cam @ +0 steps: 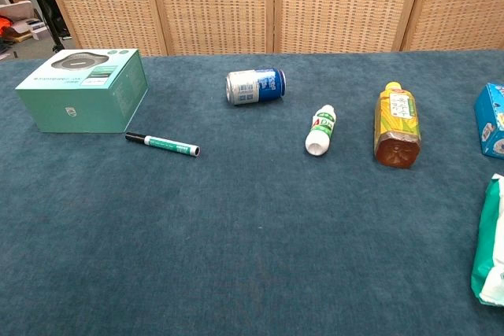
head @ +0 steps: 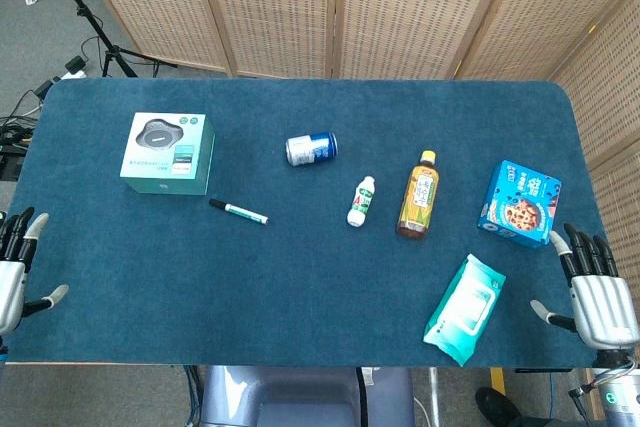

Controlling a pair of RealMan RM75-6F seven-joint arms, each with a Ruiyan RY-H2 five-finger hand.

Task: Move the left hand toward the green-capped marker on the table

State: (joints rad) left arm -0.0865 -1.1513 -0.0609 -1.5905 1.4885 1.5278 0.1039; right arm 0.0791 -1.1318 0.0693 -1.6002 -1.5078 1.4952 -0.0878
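The marker [head: 238, 211] lies flat on the blue table cloth, just below the teal box; its body is green and white with a black end pointing left. The chest view shows the marker [cam: 163, 144] in front of the teal box as well. My left hand [head: 14, 267] hovers at the table's near left corner, fingers spread and holding nothing, far to the left of the marker. My right hand [head: 595, 287] is at the near right corner, fingers apart and empty. Neither hand shows in the chest view.
A teal box [head: 168, 153] sits left of centre. A blue can [head: 311, 148], a small white bottle [head: 361, 201] and a yellow-capped drink bottle [head: 418, 195] lie mid-table. A blue snack box [head: 519, 204] and a wipes pack [head: 466, 308] lie at the right.
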